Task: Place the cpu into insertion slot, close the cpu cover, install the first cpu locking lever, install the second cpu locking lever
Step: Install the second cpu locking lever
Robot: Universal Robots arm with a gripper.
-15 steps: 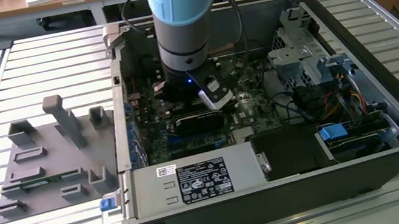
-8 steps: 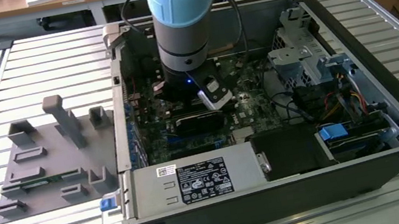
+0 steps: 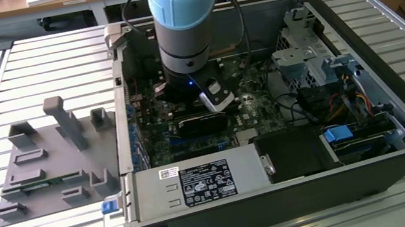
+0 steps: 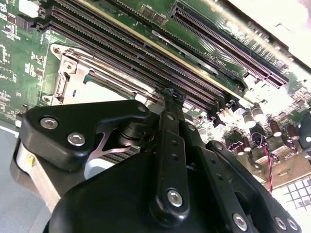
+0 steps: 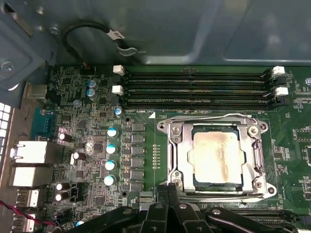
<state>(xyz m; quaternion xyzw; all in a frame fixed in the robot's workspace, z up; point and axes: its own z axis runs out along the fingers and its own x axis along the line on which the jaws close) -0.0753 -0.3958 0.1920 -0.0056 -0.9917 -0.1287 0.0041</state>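
**CPU seated under its cover, gripper hanging over the socket edge**

In the first wrist view, the cpu (image 5: 215,158) is lying flat in the insertion slot (image 5: 217,160) at the lower right of the frame, its dull beige top showing through the window of the cpu cover (image 5: 181,155), which is sitting down over it. A thin wire locking lever (image 5: 214,117) is running along the cover's edge nearest the memory slots (image 5: 194,87). The gripper (image 5: 167,191) is sitting at the bottom centre of that frame, its black fingers (image 5: 171,194) drawn close together with nothing between them, just beside the socket's corner.

In the exterior view, the arm (image 3: 184,23) is reaching straight down into the open computer case (image 3: 270,120), which is lying on its side on a white slatted table (image 3: 27,63). A grey fixture plate (image 3: 52,158) with upright blocks is resting on the slats at the centre left. Wooden desks (image 3: 9,10) are standing along the top edge of the frame, over a dark floor
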